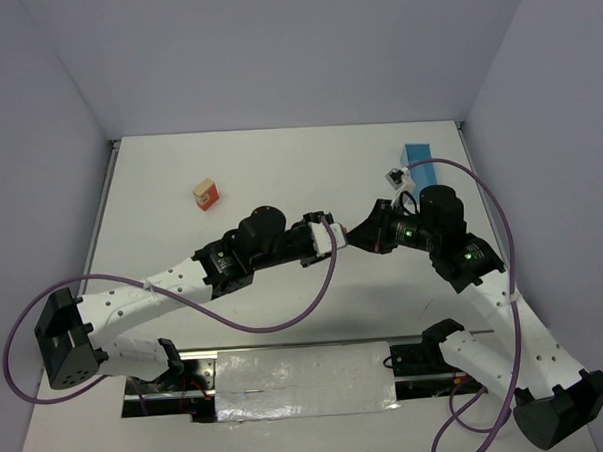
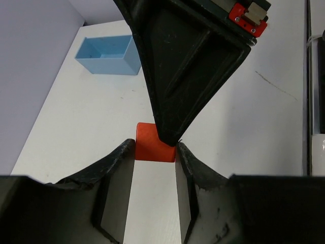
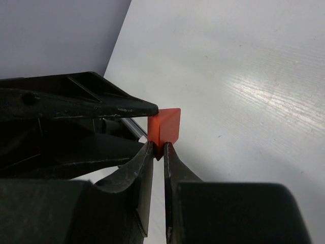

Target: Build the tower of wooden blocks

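Note:
A red-orange wedge (image 2: 152, 147) hangs in the air above the table's middle, held between both grippers. My left gripper (image 2: 155, 151) has its two fingertips against the wedge's sides. My right gripper (image 3: 158, 148) pinches the wedge's (image 3: 165, 127) lower edge between nearly closed jaws. In the top view the two grippers meet tip to tip, left (image 1: 338, 234) and right (image 1: 356, 234), and hide the wedge. A short stack (image 1: 206, 194), a tan block on a red-orange one, stands on the table toward the back, left of the middle.
A light blue rectangular box (image 1: 416, 159) stands at the back right and also shows in the left wrist view (image 2: 109, 55). A small white part of one arm shows beside it. Purple cables loop from both arms.

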Robot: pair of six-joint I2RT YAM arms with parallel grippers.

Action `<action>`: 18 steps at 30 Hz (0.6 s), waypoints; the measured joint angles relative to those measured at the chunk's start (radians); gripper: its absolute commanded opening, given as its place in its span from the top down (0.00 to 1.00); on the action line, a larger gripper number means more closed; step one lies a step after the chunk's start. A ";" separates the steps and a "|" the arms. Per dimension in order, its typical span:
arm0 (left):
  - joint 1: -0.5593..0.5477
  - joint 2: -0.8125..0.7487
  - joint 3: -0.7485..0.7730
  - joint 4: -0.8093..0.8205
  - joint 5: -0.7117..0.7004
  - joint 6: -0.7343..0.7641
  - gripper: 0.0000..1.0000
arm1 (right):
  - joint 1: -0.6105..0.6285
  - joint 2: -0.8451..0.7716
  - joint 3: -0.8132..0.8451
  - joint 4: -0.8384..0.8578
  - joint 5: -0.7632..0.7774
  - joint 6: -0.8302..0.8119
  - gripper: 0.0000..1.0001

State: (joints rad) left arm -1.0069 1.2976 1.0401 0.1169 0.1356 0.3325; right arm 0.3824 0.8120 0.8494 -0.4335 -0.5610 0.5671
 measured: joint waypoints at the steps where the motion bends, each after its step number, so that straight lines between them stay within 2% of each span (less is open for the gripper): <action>1: 0.000 0.000 0.000 -0.002 0.000 0.001 0.53 | 0.000 0.000 0.000 -0.001 0.001 0.000 0.96; 2: 0.000 0.000 0.000 -0.002 0.000 0.000 0.52 | 0.000 0.000 0.000 0.000 0.000 0.000 0.96; 5: 0.000 0.000 0.000 -0.001 0.000 0.000 0.33 | 0.000 0.000 0.000 -0.001 0.000 0.000 0.96; 6: 0.000 0.000 0.000 0.000 0.000 0.002 0.31 | 0.000 0.000 0.000 -0.001 0.000 0.000 0.96; 11: 0.000 0.000 0.000 -0.002 0.000 -0.002 0.30 | 0.000 0.000 0.000 -0.001 0.000 -0.003 0.96; 18: 0.000 0.000 0.000 -0.006 -0.004 0.002 0.45 | 0.000 0.000 0.000 -0.001 0.000 -0.003 0.96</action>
State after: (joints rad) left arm -1.0069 1.2976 1.0397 0.1108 0.1318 0.3340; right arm 0.3824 0.8116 0.8490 -0.4347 -0.5613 0.5640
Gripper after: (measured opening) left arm 0.567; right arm 0.165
